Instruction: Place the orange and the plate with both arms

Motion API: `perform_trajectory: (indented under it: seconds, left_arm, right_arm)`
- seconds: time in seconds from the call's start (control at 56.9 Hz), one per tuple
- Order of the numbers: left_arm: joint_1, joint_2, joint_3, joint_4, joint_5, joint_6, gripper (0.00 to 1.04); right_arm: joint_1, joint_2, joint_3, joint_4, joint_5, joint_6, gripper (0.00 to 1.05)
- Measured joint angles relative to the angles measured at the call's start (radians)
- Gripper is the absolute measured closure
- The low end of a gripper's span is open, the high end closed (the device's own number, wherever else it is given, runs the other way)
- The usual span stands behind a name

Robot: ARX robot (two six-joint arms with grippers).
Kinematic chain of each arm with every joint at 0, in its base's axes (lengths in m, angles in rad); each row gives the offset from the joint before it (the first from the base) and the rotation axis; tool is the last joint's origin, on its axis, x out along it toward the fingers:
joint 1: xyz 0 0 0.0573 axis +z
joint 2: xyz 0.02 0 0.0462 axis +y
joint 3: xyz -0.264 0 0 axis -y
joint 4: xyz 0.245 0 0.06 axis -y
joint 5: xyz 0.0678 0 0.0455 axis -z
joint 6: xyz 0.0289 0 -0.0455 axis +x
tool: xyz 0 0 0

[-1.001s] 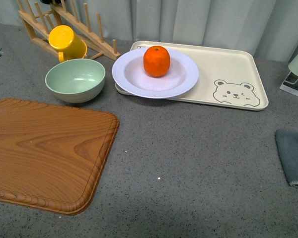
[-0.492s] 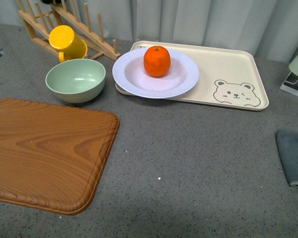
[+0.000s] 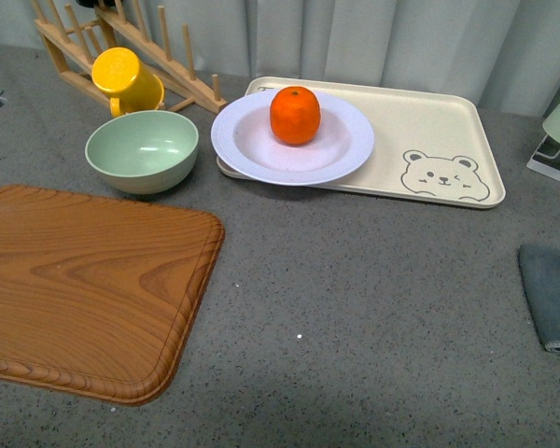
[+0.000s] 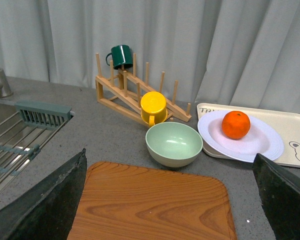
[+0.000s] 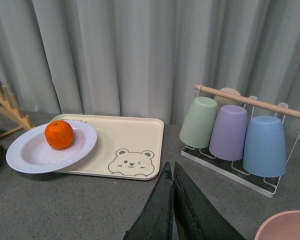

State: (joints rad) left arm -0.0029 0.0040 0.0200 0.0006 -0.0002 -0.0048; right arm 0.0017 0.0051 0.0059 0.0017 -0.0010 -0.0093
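Nothing shifting since earlier: orange sitting in plate, half overhanging tray. Left gripper spread apart, right gripper pressed together. Risking a rolling orange if tilting the plate while lifting.

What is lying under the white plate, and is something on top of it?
The orange sits on the plate. Under the plate is the left end of the beige bear tray; the plate overhangs its edge. The tray surface beneath the plate is hidden.
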Motion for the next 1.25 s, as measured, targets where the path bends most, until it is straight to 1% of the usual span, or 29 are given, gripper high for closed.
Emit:
perform_trajectory:
  seconds: [0.105, 0.246, 0.263, 0.299, 0.316, 0.351, 0.421, 0.457, 0.527, 0.65, 0.685, 0.755, 1.247]
  left_arm:
    - [0.0, 0.0, 0.0, 0.0, 0.0, 0.0, 0.07]
    - [0.0, 0.0, 0.0, 0.0, 0.0, 0.0, 0.07]
    - [0.0, 0.0, 0.0, 0.0, 0.0, 0.0, 0.07]
    - [0.0, 0.0, 0.0, 0.0, 0.0, 0.0, 0.07]
    - [0.0, 0.0, 0.0, 0.0, 0.0, 0.0, 0.07]
    - [0.0, 0.0, 0.0, 0.0, 0.0, 0.0, 0.07]
    - [0.0, 0.0, 0.0, 0.0, 0.0, 0.0, 0.07]
    - [0.0, 0.0, 0.0, 0.0, 0.0, 0.0, 0.07]
    - [0.0, 0.0, 0.0, 0.0, 0.0, 0.0, 0.07]
    - [0.0, 0.0, 0.0, 0.0, 0.0, 0.0, 0.07]
    - [0.0, 0.0, 0.0, 0.0, 0.0, 0.0, 0.07]
    - [0.0, 0.0, 0.0, 0.0, 0.0, 0.0, 0.07]
    - [0.0, 0.0, 0.0, 0.0, 0.0, 0.0, 0.07]
  right_arm:
    - [0.0, 0.0, 0.0, 0.0, 0.0, -0.001, 1.02]
    - [0.0, 0.0, 0.0, 0.0, 0.0, -0.001, 0.78]
    - [0.0, 0.0, 0.0, 0.0, 0.0, -0.001, 0.76]
    - [0.0, 0.0, 0.0, 0.0, 0.0, 0.0, 0.69]
    - [0.0, 0.0, 0.0, 0.0, 0.0, 0.0, 0.67]
    - [0.0, 0.0, 0.0, 0.0, 0.0, -0.001, 0.6]
    - [0.0, 0.0, 0.0, 0.0, 0.0, 0.0, 0.5]
    - [0.0, 0.0, 0.0, 0.0, 0.0, -0.001, 0.42]
    - [0.0, 0.0, 0.0, 0.0, 0.0, 0.0, 0.32]
    - [0.0, 0.0, 0.0, 0.0, 0.0, 0.0, 0.09]
    - [0.0, 0.0, 0.0, 0.0, 0.0, 0.002, 0.07]
    - [0.0, 0.0, 0.0, 0.0, 0.0, 0.002, 0.1]
    - [0.0, 0.0, 0.0, 0.0, 0.0, 0.003, 0.09]
